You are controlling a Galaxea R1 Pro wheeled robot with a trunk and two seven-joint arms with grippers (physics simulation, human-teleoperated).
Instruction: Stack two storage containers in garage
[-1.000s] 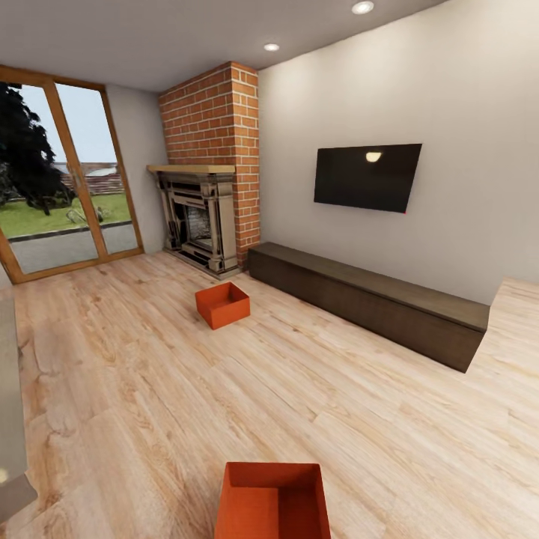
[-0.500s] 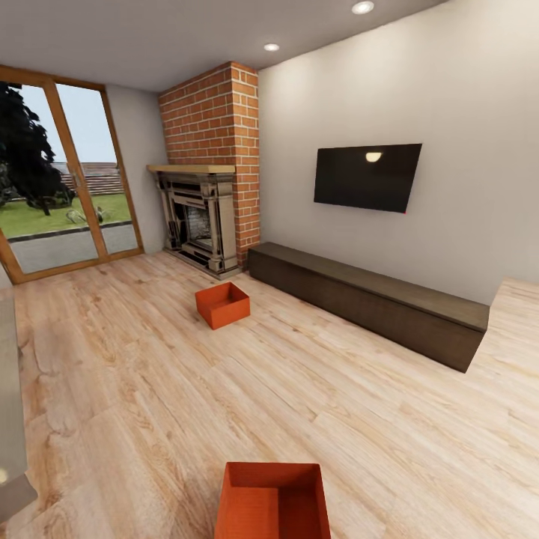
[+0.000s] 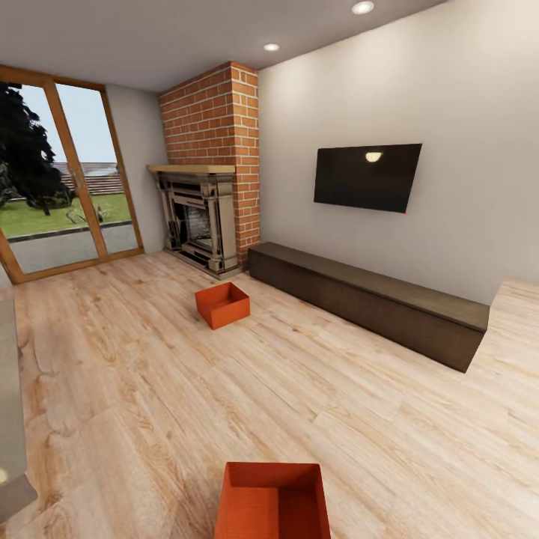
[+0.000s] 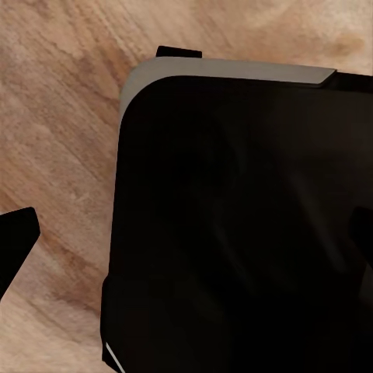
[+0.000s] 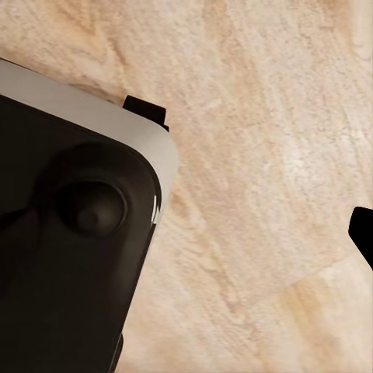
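Near bin [image 3: 273, 500] sits right below the head camera on the wood floor [image 3: 135, 389], open top up, so it looks the natural first pick. Far bin [image 3: 222, 304] rests out in the middle of the room, short of the fireplace [image 3: 196, 221], well apart from the first. Dark cabinet [image 3: 374, 303] runs along the wall under the TV [image 3: 367, 177]. Both wrist cameras look down past the robot's dark base at planks; a black fingertip [image 4: 15, 245] edges in, another [image 5: 364, 233] likewise, but how wide either pincer stands, I cannot tell. Nothing's been carried to the garage yet.
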